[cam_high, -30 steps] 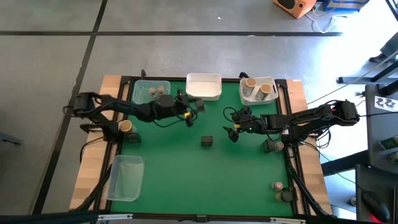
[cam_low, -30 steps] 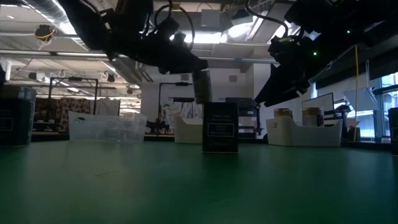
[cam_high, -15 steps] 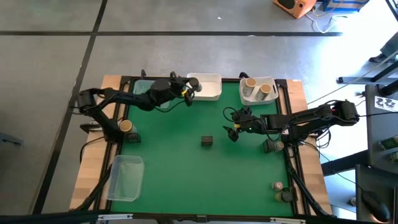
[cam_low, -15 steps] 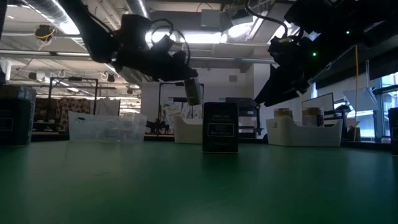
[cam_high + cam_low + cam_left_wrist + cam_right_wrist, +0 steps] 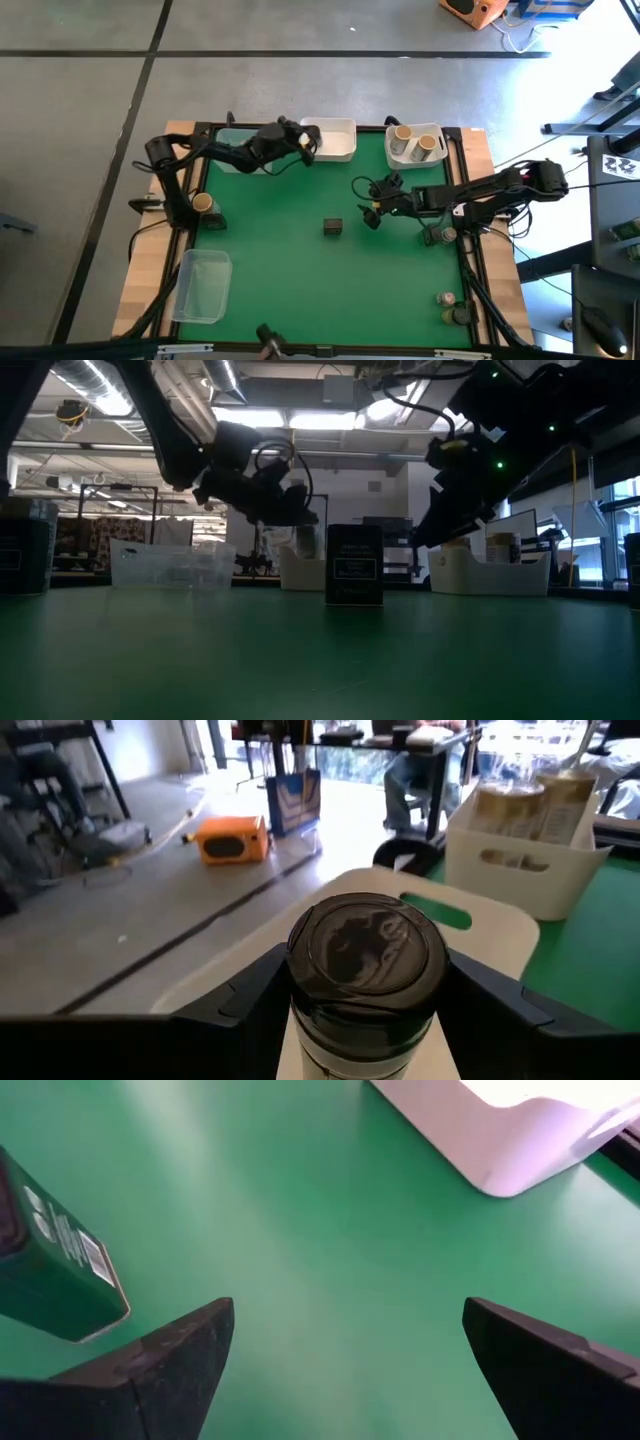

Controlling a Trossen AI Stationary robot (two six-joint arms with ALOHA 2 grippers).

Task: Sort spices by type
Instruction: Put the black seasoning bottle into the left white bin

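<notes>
The left gripper (image 5: 308, 143) clamps a small round jar with a dark lid (image 5: 366, 960) and holds it above the near-left edge of the empty white rectangular tub (image 5: 333, 138). The right gripper (image 5: 368, 212), fingers spread wide and empty, hangs over the green mat (image 5: 300, 260), to the right of the dark green blocky spice tin (image 5: 333, 228) standing below that white tub.

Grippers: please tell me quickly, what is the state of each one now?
Left gripper: shut on a dark-lidded spice jar, held over the white tub.
Right gripper: open, empty, near the dark spice box.
</notes>
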